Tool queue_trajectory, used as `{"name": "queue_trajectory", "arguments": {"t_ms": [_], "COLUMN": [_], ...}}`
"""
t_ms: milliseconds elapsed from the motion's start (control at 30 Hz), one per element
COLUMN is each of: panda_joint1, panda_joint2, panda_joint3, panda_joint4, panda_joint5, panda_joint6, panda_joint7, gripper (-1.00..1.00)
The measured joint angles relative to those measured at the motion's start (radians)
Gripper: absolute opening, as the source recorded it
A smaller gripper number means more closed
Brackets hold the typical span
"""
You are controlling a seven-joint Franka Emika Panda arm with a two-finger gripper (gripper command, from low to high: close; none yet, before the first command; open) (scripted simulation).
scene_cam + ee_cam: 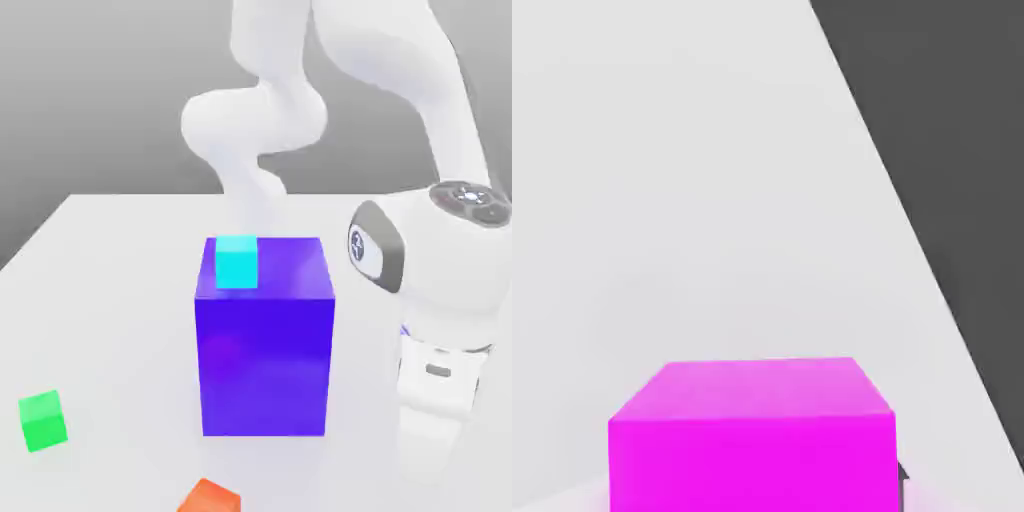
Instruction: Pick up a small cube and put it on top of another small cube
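Green cube [43, 421] sits towards the table [120, 260]'s left edge in the exterior view; the orange cube [212, 498] lies nearer the viewer. Right of them, the cyan cube [237, 263] rests by the near-left corner of the blue block [265, 365]'s top: if that is the target, a low carry could strike the block, and an off-centre release could tip the stack. Farther right, the gripper [430, 462] is closed on the magenta cube [752, 462]; an uneven pinch could let it twist during lifting.
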Motion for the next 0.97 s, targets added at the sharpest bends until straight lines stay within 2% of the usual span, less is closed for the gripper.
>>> {"name": "queue_trajectory", "arguments": {"t_ms": [333, 500, 633, 667, 867, 967], "panda_joint1": [-0.289, -0.479, -0.551, -0.563, -0.569, -0.549], "panda_joint2": [-0.133, -0.123, 0.003, 0.027, 0.039, -0.022], "panda_joint3": [-0.197, -0.345, -0.312, -0.298, -0.291, -0.322], "panda_joint4": [-0.039, -0.114, -0.115, -0.114, -0.113, -0.118], "panda_joint5": [0.125, 0.067, 0.152, 0.172, 0.182, 0.124], "panda_joint6": [-0.045, -0.049, 0.046, 0.065, 0.075, 0.028], "panda_joint7": [-0.217, -0.333, -0.430, -0.446, -0.453, -0.412], "gripper": [-1.00, -1.00, -1.00, 1.00, 1.00, 1.00]}}
